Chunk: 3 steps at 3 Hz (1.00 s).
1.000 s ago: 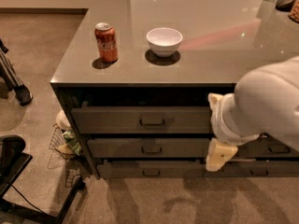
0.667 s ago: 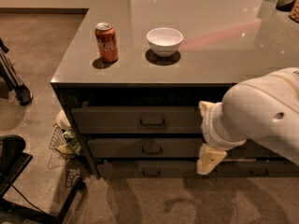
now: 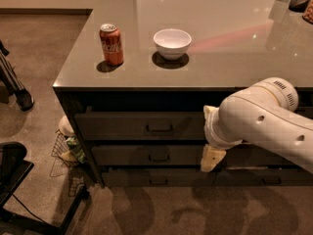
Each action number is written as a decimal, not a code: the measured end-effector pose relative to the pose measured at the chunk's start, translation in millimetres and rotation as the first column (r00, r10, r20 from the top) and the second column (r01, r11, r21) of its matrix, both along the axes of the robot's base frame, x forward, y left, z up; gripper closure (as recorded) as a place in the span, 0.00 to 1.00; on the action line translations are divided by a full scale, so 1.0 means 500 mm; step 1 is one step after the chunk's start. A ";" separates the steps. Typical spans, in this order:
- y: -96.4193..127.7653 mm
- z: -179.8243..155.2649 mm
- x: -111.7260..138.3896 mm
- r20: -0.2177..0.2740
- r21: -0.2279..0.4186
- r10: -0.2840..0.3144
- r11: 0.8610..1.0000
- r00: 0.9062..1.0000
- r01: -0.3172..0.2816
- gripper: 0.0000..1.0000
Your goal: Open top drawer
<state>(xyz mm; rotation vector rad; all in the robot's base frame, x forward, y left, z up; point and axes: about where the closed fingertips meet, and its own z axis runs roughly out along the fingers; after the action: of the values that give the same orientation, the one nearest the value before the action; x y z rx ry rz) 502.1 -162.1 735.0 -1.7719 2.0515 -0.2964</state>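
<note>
My gripper (image 3: 212,159) hangs before the drawer fronts, to the right of the pull (image 3: 159,128) on the top drawer (image 3: 117,126). A soda can (image 3: 112,44) and a white bowl (image 3: 172,43) stand apart on the counter (image 3: 230,58).

Dim, warm light is cast from above. Glare is spread over the countertop (image 3: 220,18); the top drawer (image 3: 117,126) is shadowed beneath it; the gripper (image 3: 213,159), before the lower drawers, is lit pale.
</note>
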 end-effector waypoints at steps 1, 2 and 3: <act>-0.016 -0.036 0.057 -0.012 -0.026 0.009 1.000 1.000 -0.010 0.00; -0.019 -0.070 0.111 -0.041 -0.044 0.033 0.998 0.999 -0.034 0.00; -0.012 -0.102 0.160 -0.082 -0.059 0.069 0.996 0.994 -0.074 0.00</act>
<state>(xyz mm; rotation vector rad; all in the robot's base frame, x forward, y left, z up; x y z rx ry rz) 582.1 -168.0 683.9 -1.9184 2.0483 -0.2752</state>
